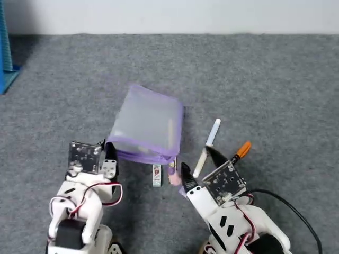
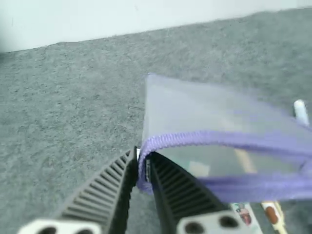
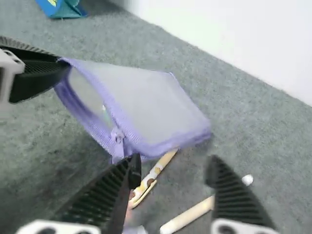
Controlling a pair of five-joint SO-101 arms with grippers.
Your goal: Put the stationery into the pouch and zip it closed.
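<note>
A translucent purple pouch (image 1: 148, 124) is held up above the grey carpet with its zipper edge (image 2: 219, 139) gaping towards the arms. My left gripper (image 1: 109, 152) (image 2: 144, 170) is shut on the pouch's near left corner. The zipper pull (image 3: 117, 136) hangs at the other end of the opening. My right gripper (image 1: 196, 160) (image 3: 174, 165) is open just off the pouch's near right corner, straddling a cream pen (image 1: 200, 161) (image 3: 187, 217). A patterned pen (image 3: 151, 175) sticks out from under the pouch. A white pen (image 1: 213, 132) and an orange marker (image 1: 241, 151) lie to the right.
A small labelled piece (image 1: 157, 174) (image 2: 241, 212) and a pink item (image 1: 173, 177) lie just in front of the pouch. A blue object (image 1: 5, 53) (image 3: 61, 7) stands at the far left edge. A white wall runs along the back.
</note>
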